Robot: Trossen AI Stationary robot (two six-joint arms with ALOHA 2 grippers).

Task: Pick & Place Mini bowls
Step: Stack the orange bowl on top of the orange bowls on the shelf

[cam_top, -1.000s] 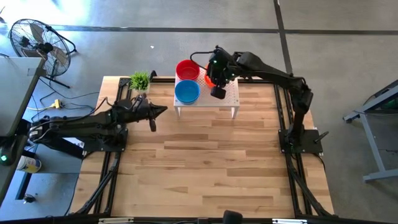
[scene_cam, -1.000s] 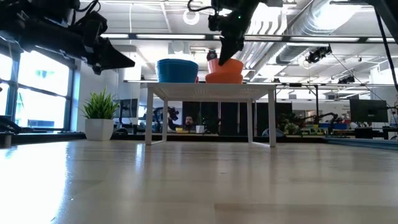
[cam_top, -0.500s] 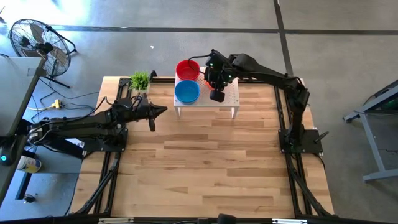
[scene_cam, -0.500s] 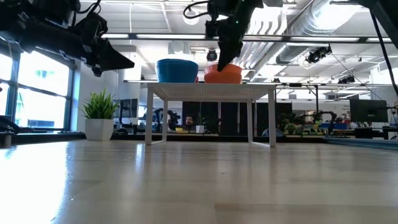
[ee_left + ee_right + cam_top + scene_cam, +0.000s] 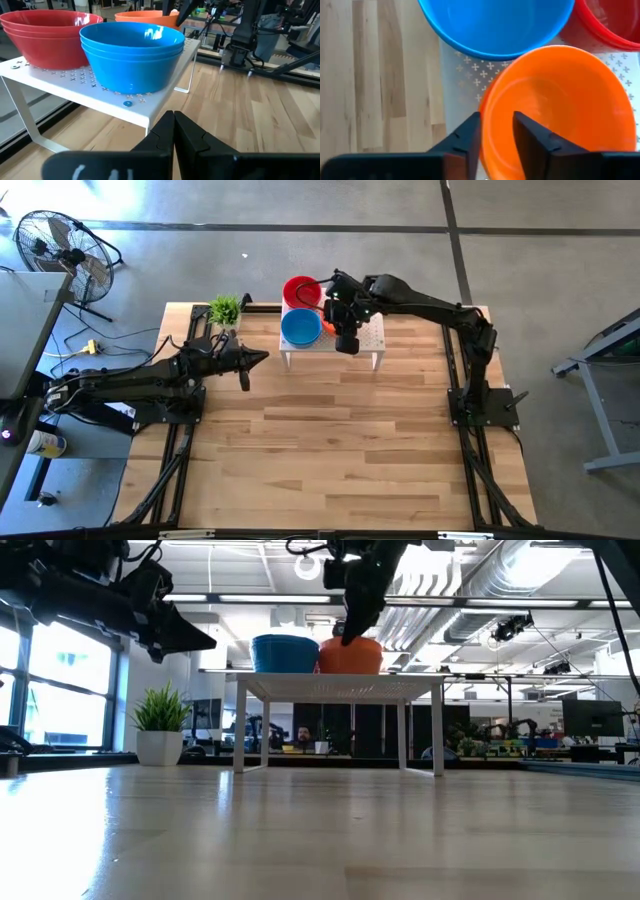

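Observation:
An orange mini bowl (image 5: 555,105) stands on the white perforated stand (image 5: 340,687), close beside the stacked blue bowls (image 5: 285,652). The red bowls (image 5: 301,290) stand behind them. My right gripper (image 5: 496,117) reaches down over the orange bowl, open. One finger is inside its rim (image 5: 487,107) and one outside, on the side toward the table's near edge. In the high view the right gripper (image 5: 338,308) hides most of the orange bowl (image 5: 328,327). My left gripper (image 5: 173,120) is shut and empty. It hangs level left of the stand, pointing at the blue bowls (image 5: 132,55).
A small green plant (image 5: 226,309) stands at the table's far left corner, just behind my left arm. The stand's thin legs (image 5: 240,730) reach down to the wooden tabletop, which lies bare toward the near edge. A fan (image 5: 60,245) stands on the floor beyond the table.
My right gripper has moved a little toward the table's left and near edges and slightly down, bringing the orange bowl with it. The bowl now stands close against the blue bowls on the stand. My left arm has kept still.

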